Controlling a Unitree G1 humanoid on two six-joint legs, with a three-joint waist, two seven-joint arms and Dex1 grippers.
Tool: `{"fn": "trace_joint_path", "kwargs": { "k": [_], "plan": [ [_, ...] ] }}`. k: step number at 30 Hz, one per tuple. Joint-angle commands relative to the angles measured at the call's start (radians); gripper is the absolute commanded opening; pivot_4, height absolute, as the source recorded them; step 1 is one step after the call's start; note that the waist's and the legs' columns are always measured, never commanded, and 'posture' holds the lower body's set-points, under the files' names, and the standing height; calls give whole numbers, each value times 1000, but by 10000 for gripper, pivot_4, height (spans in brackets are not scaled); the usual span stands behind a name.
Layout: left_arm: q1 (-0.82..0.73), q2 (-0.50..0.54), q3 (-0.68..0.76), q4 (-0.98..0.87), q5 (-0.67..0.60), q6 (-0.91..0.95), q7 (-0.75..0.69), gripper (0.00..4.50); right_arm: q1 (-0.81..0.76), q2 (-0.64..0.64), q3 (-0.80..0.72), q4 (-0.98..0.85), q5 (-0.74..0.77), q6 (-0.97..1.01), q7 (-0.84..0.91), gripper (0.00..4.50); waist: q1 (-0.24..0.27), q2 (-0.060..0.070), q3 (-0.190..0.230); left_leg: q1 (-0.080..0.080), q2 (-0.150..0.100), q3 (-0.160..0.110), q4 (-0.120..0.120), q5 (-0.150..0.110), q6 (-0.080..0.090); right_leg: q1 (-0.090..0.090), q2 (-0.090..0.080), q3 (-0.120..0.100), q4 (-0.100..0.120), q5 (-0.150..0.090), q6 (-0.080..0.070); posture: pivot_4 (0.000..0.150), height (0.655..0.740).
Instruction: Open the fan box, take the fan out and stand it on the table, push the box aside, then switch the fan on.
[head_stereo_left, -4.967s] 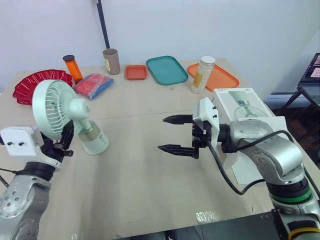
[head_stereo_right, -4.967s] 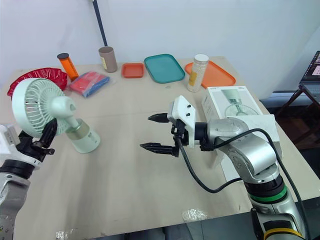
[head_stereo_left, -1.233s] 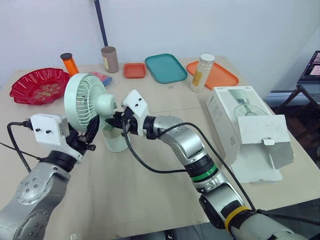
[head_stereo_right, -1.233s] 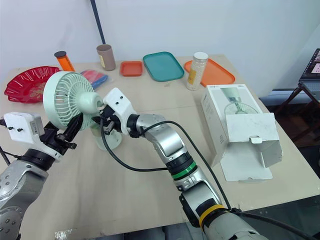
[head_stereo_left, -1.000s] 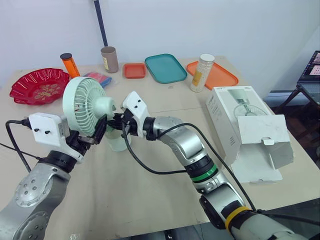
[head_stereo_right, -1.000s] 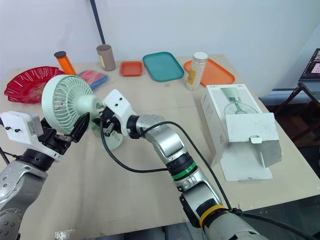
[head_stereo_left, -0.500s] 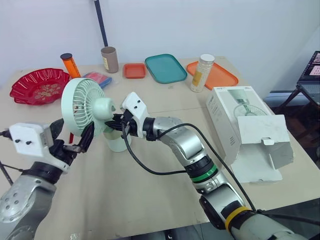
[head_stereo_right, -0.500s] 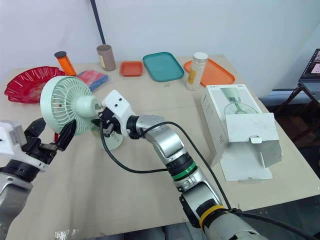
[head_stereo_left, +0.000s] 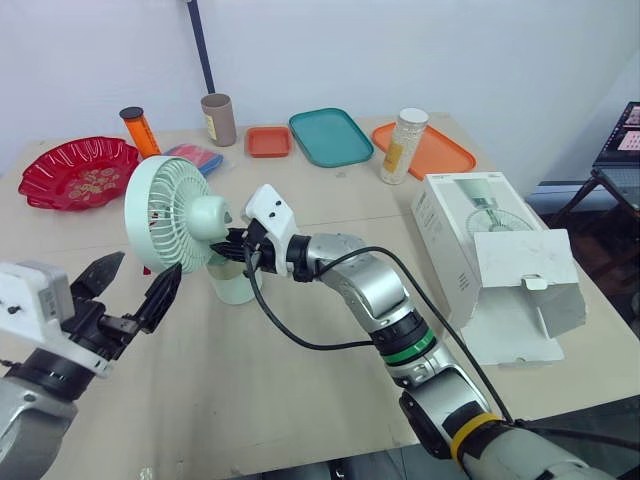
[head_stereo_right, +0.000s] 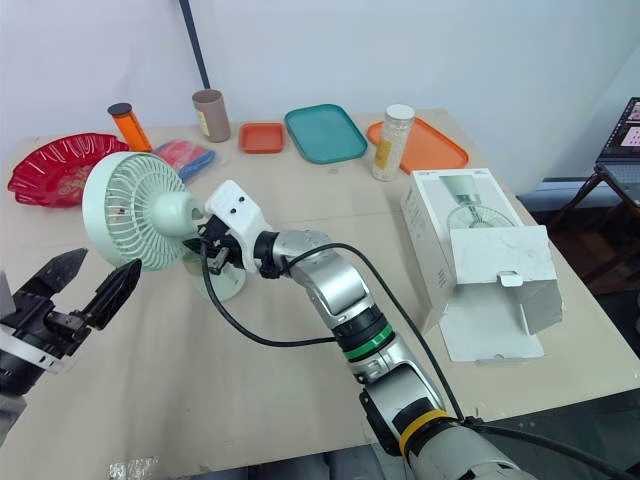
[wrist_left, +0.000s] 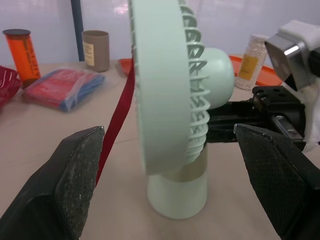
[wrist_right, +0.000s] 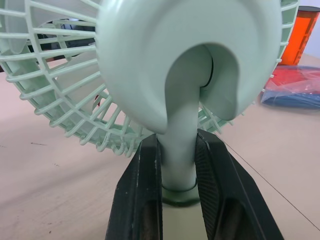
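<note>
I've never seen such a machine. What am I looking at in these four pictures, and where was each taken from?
This is a two-armed robot. Two pictures come from cameras in its head, looking down on a table; the other two come from a camera on each wrist. The right tool grips the neck of a green fan standing upright. The left tool hovers open beside it. The fan's opened box lies to the right. Farther back are a teal tray and a red plate.

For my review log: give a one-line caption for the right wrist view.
Right pincer clamps the neck of the pale green fan standing upright on the table.
</note>
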Motion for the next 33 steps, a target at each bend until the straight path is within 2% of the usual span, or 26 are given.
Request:
{"fn": "trace_joint_path", "kwargs": {
  "k": [1,5,10,16,25,33],
  "plan": [
    [82,-10,92,-22,-10,-60,-45,44111,-9,8,-7,-39,8,-7,6,3408,1,0,0,0,0,0,0,0,0,0,0,0,0,0,0,1500,7400],
    [134,3,202,24,-60,-95,-62,44111,-6,-2,-10,-44,11,-7,15,3408,1,0,0,0,0,0,0,0,0,0,0,-1,0,0,0,1500,7400],
    [211,0,265,76,-32,-117,-134,44111,0,-8,-21,-79,30,13,22,3408,1,0,0,1,0,0,0,0,0,1,0,-1,0,0,0,1500,7400],
    [212,8,231,133,28,-129,-192,44111,-18,-23,-46,-111,50,31,31,3408,0,0,0,1,0,0,0,0,0,1,0,-1,-1,0,0,1500,7400],
    [143,9,80,112,122,-127,-211,44111,-13,-55,-40,-172,72,42,67,3408,0,0,0,0,0,0,0,0,0,1,0,-1,-1,0,0,1500,7400],
    [138,32,11,160,193,-130,-328,44111,11,-158,-93,-299,175,90,157,3408,1,0,0,0,0,0,-1,0,1,0,0,-1,-1,0,0,1500,7400]
  ]
}}
